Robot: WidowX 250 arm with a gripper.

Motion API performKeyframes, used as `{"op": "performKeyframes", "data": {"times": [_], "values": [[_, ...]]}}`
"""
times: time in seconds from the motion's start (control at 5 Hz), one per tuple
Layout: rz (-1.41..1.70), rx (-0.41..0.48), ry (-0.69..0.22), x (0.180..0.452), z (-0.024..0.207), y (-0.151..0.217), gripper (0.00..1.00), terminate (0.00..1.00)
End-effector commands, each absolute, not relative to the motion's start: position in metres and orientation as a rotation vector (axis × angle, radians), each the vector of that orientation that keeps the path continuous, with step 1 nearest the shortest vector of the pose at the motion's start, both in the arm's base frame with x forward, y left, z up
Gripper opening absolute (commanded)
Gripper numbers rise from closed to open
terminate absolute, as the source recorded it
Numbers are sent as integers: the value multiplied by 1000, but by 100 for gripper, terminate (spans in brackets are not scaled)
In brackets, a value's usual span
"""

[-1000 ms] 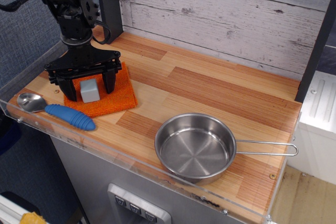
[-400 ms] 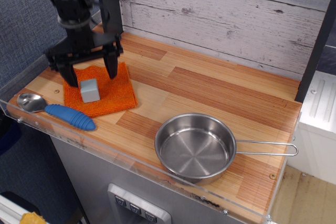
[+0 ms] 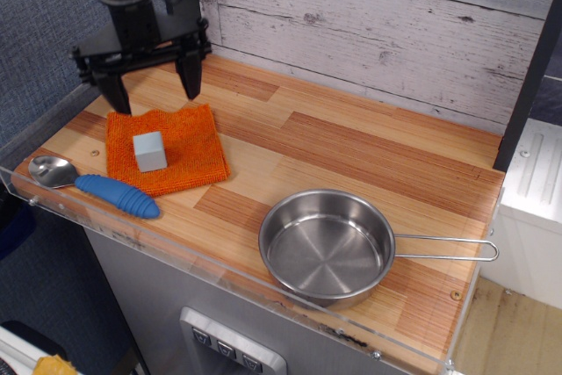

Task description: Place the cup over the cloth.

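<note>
The cup (image 3: 150, 151), a small pale grey-blue block, stands upright on the orange cloth (image 3: 189, 154), which lies flat at the left of the wooden counter. My gripper (image 3: 154, 90) hangs above and behind the cloth with its two black fingers spread wide. It is open, empty and clear of the cup.
A spoon with a blue handle (image 3: 97, 187) lies at the counter's front left edge, just in front of the cloth. A round steel pan (image 3: 325, 246) with a wire handle sits at the front right. A clear acrylic rim (image 3: 219, 274) runs along the front. A white plank wall (image 3: 378, 24) stands behind.
My gripper has risen and moved back from around the cup, which stays on the cloth where it was released.
</note>
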State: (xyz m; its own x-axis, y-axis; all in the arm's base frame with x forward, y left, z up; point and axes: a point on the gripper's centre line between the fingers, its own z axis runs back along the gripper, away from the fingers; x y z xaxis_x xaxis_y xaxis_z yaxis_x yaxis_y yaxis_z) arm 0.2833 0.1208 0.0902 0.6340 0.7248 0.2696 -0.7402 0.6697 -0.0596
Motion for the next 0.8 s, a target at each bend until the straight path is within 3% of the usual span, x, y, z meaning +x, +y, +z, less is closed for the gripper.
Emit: {"op": "performKeyframes", "data": {"times": [0.0, 0.4, 0.6], "values": [[875, 67, -375, 284, 123, 114, 100, 0], [875, 67, -375, 284, 123, 114, 100, 0], [875, 67, -375, 284, 123, 114, 100, 100]]}}
